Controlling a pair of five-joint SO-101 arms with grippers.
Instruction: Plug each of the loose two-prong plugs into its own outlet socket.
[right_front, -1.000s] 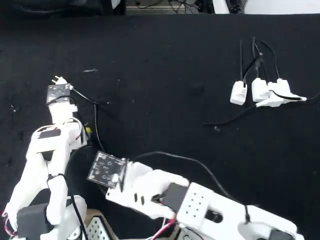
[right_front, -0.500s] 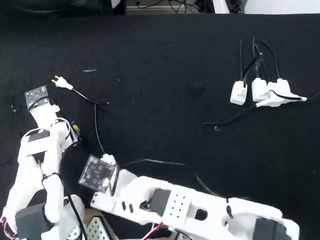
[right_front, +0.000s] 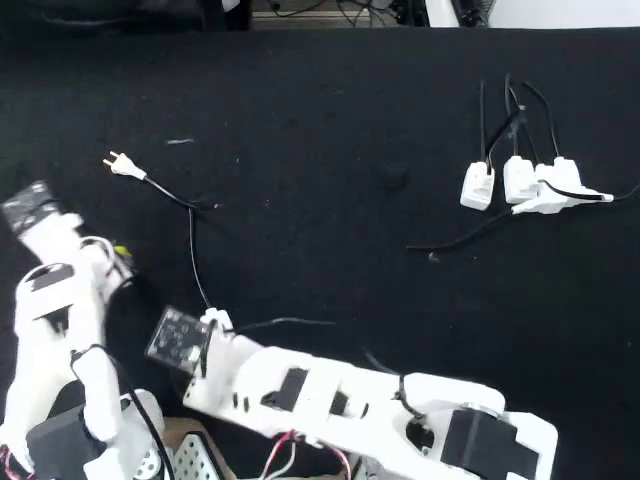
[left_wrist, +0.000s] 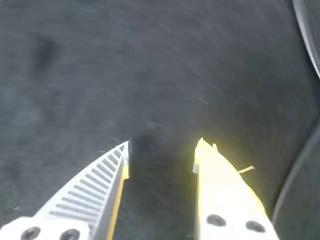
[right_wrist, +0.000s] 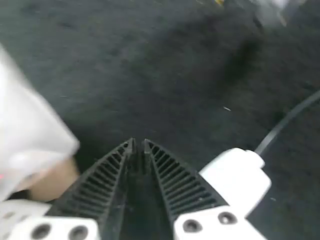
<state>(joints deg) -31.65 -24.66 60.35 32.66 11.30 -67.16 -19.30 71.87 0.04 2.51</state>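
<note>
The left pincer (left_wrist: 162, 147) is parted wide, its ribbed white finger (left_wrist: 105, 177) and yellow finger (left_wrist: 215, 175) well apart with nothing between them, only black cloth (left_wrist: 150, 60) beneath. Its left arm (right_front: 50, 300) stands folded at the table's left side, wrist pointing away from the base. The right pincer (right_wrist: 138, 144) is closed down to a thin slit and holds nothing. Its right arm (right_front: 320, 395) lies low and stretched across the near side of the table, wrist close to the left arm.

Just beside the outer side of one right-pincer finger, not touching the tips, sits a white block (right_wrist: 235, 175) with a black cord (right_wrist: 285, 125) leaving it. From above, that cord (right_front: 190, 240) runs from the block away from the right pincer to the loose two-prong plug (right_front: 120, 163), which lies beyond both pincers, nearer to the left one.

The outlet sockets (right_front: 520, 180) are clustered well apart from both pincers, far across the table on the right arm's side. Between them and the pincers spreads a wide bare stretch of cloth, which runs on to the table's far edge (right_front: 330, 30).
</note>
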